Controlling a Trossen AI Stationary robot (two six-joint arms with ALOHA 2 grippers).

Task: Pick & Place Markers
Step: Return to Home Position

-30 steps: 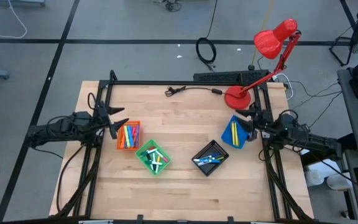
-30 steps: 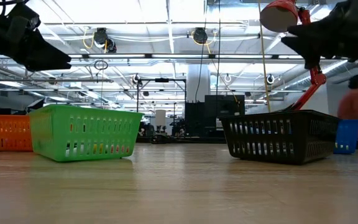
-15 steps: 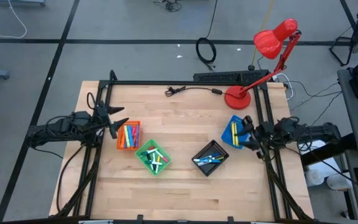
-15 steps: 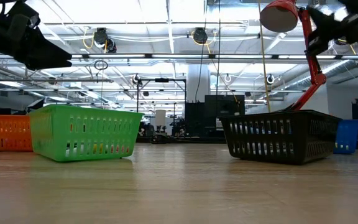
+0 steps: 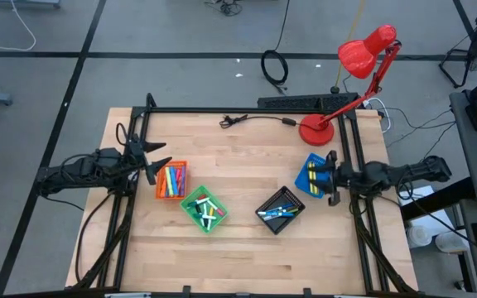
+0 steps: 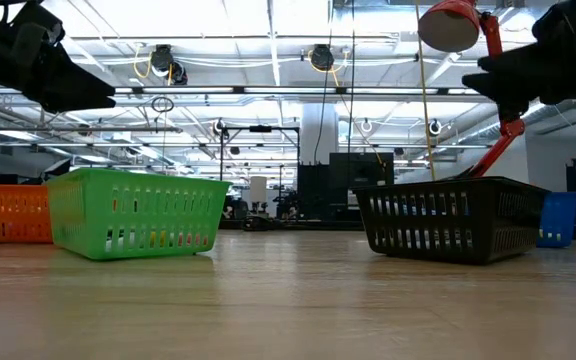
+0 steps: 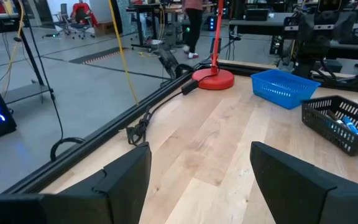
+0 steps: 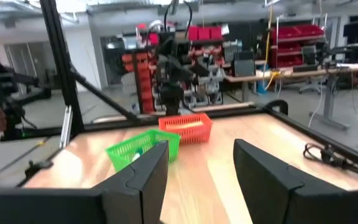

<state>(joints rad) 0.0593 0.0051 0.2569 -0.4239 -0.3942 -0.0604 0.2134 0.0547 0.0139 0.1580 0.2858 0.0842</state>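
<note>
Markers lie in all of the small trays on the wooden table. There are orange and blue ones in the orange tray, green and white ones in the green tray, blue ones in the black tray, and yellow ones in the blue tray. My left gripper hovers open just left of the orange tray, above the table. My right gripper hovers open at the blue tray's right side and points toward the table's left. Neither has anything between its fingers.
A red desk lamp stands at the far right of the table. A thin black cable lies along the far edge. Black frame rails border the far edge and both sides. Bare wood spans the near half.
My right arm has swung about its base. Its gripper has moved a little toward the table's near edge along the blue tray's right side and has turned from slanting toward the far left to pointing straight left. Its fingers stay apart, and the trays and markers have not moved.
</note>
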